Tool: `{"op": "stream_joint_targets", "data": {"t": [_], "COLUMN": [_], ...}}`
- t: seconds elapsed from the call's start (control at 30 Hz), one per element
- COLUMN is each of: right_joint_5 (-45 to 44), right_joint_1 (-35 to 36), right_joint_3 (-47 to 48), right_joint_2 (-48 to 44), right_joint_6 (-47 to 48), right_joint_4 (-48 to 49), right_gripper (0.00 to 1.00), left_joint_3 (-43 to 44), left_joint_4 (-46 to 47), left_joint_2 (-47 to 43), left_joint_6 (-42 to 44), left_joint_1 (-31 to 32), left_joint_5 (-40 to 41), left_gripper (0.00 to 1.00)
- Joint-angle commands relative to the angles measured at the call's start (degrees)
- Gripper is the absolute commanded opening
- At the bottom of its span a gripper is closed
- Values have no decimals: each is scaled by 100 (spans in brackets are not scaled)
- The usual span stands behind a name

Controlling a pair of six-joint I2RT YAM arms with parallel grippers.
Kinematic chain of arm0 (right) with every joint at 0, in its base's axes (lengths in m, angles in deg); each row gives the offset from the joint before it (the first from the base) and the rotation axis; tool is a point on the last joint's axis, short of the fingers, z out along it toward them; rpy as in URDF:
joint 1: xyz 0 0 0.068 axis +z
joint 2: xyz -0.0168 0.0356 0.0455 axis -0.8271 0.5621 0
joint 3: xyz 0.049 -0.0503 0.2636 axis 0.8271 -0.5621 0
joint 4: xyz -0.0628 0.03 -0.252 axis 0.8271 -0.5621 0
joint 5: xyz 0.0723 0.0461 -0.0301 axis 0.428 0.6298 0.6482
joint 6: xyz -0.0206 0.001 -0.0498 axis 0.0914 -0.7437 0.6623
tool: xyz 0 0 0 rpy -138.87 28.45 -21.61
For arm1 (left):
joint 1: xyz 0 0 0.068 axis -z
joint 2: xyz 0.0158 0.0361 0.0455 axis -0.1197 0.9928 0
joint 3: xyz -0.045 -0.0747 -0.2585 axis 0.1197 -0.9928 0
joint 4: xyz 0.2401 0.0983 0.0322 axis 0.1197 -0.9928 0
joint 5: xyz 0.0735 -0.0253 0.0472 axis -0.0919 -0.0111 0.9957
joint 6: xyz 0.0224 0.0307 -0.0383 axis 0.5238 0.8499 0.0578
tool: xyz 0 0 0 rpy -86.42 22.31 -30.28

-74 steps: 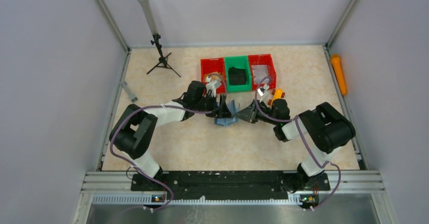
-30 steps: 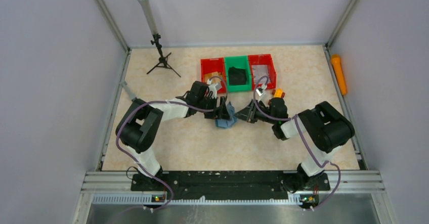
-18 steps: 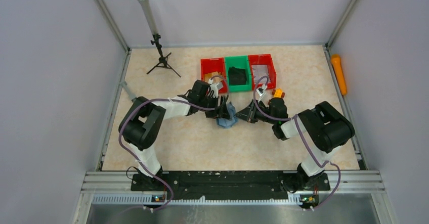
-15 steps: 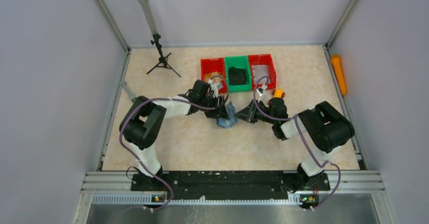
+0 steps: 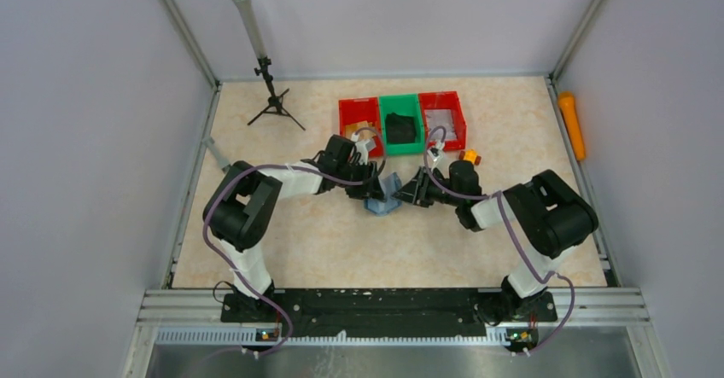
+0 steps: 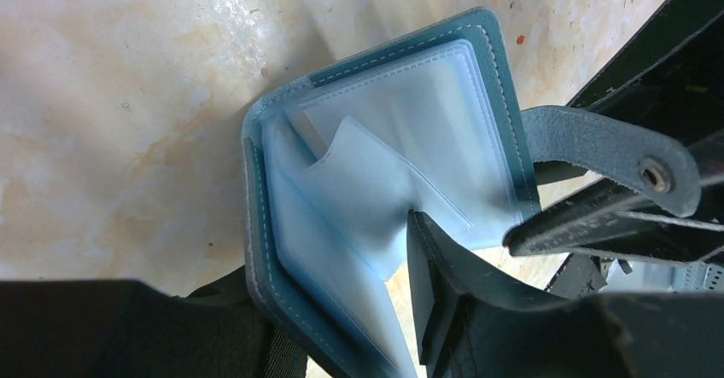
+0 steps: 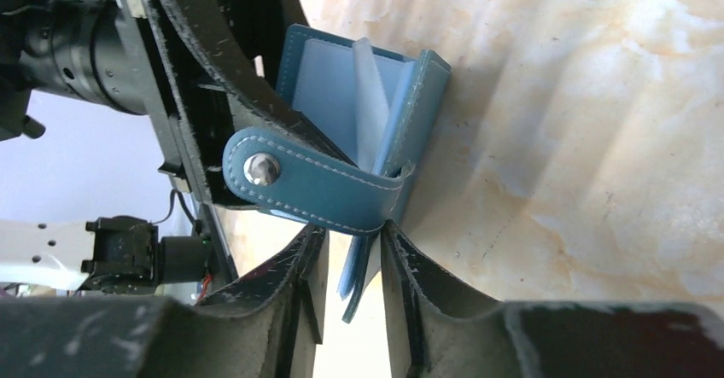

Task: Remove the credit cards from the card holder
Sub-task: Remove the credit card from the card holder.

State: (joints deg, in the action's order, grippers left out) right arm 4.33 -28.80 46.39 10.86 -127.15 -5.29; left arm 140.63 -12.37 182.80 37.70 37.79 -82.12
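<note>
The slate-teal card holder [image 5: 384,200] stands open and tilted on the table between my two grippers. My left gripper [image 5: 374,189] is part open around one cover and its pale blue sleeves [image 6: 341,224]; one finger [image 6: 444,301] lies inside the fold, the other is hidden behind the cover. The closure tab [image 6: 598,143] with its stud sticks out to the right. My right gripper [image 7: 352,288] is open, and the edge of the other cover [image 7: 359,267] hangs between its jaws, close to the right one. I see no bare card.
Three bins stand just behind: a red one [image 5: 359,120], a green one [image 5: 400,139] with a black lump [image 5: 401,125], and a red one [image 5: 445,119]. A small orange object [image 5: 468,156] lies by my right wrist. A tripod [image 5: 271,96] stands at back left, an orange cylinder [image 5: 571,125] at the right edge.
My left gripper has come down and turned slightly. In the last half second my right gripper has slid left until its jaws straddle the holder's free cover.
</note>
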Motion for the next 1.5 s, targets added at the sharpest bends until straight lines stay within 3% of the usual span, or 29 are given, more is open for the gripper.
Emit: {"op": "stream_joint_targets", "data": {"t": [0.0, 0.13, 0.23, 0.37, 0.53, 0.6, 0.7, 0.87, 1.37, 1.47], "right_joint_5": [-115, -183, -254, -280, -263, -241, -157, -86, 96, 106], "right_joint_1": [86, 86, 86, 87, 86, 86, 86, 148, 411, 446], "right_joint_3": [209, 199, 173, 141, 110, 96, 87, 120, 241, 238], "right_joint_2": [-92, -109, -205, -268, -292, -307, -305, -297, -258, -260], "right_joint_6": [227, 220, 252, 277, 264, 256, 250, 267, 388, 390], "right_joint_4": [-264, -311, -346, -323, -246, -204, -112, -51, 57, 102], "right_gripper": [24, 7, 1, 0, 0, 0, 0, 0, 1, 1], "left_joint_3": [-152, -304, -615, -838, -943, -1003, -1227, -919, -699, -661], "left_joint_4": [405, 583, 805, 601, 440, 545, 1251, 1176, 1036, 985], "left_joint_2": [-185, -318, -668, -1156, -1446, -1527, -1586, -1128, -882, -823], "left_joint_6": [-91, -212, -271, -225, -184, -171, -203, -155, -73, -72], "left_joint_1": [-60, -165, -296, -430, -438, -444, -415, -257, 27, 26], "left_joint_5": [-242, -265, 66, 879, 1478, 1422, 612, 116, 205, 177], "left_gripper": [45, 47, 55, 70, 79, 84, 98, 99, 99, 92]}}
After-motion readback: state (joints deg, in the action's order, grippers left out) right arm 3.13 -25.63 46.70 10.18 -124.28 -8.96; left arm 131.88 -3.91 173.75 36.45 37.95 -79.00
